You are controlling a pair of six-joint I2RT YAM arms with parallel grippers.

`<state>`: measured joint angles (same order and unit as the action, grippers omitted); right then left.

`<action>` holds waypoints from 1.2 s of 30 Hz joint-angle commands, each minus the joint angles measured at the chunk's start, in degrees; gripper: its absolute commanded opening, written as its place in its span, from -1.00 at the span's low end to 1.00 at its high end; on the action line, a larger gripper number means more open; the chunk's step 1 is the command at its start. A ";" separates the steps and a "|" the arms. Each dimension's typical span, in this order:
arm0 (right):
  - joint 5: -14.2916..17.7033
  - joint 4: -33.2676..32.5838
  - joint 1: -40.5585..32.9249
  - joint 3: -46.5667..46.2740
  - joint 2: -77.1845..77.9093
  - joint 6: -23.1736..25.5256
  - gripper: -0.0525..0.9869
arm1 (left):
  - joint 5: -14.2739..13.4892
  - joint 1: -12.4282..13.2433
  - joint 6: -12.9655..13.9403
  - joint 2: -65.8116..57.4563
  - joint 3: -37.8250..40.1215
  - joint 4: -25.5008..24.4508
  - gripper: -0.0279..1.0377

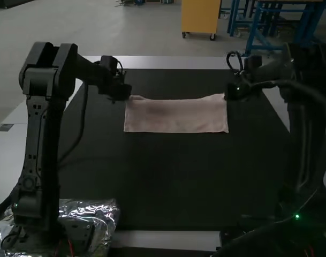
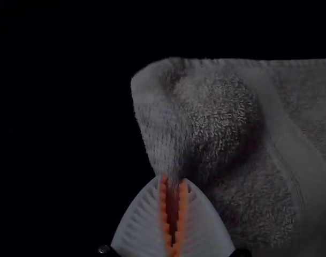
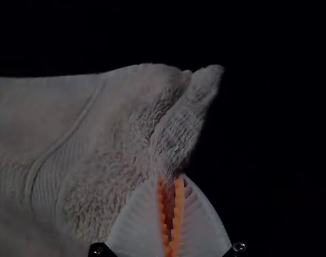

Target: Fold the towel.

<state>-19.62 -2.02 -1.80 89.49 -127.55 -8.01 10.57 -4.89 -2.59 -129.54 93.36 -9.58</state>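
Across the far part of the black mat [image 1: 173,182], the towel [image 1: 176,116] stretches as a wide strip; uneven pulling at its ends could skew the fold. In the left wrist view, the left gripper [image 2: 173,180] pinches a bunched corner, and so slim a grip might slip under a hard tug. In the right wrist view, the right gripper [image 3: 170,180] clamps a corner gathered into a ridge, which could set as a crease if released unsmoothed

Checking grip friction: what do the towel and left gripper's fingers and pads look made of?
Towel: soft terry cloth, perhaps cotton, from its looped pile. Left gripper: fingers look like matte white plastic or rubber, from molded ribs; pads maybe rubber, dull orange and toothed.
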 commanded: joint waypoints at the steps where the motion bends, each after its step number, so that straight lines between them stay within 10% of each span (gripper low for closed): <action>1: -1.65 -0.09 1.01 -1.87 3.71 -0.60 -0.95 | 0.51 0.40 1.10 3.68 -2.04 -0.35 -0.90; 25: -6.31 0.62 3.03 -24.10 18.74 -1.92 -0.95 | 0.51 -1.09 0.92 24.51 -31.22 6.86 -0.90; 34: -6.14 7.56 3.12 -32.98 19.18 -1.48 -0.94 | -1.52 -0.92 -0.13 26.97 -44.41 17.32 -0.90; 36: -5.08 8.97 3.12 -34.12 19.09 -1.31 -0.65 | -1.60 -1.00 -1.19 26.79 -47.04 20.22 -0.78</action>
<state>-25.12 5.67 0.27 56.31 -110.98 -9.26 10.41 -6.00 -2.68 -103.81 49.01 8.80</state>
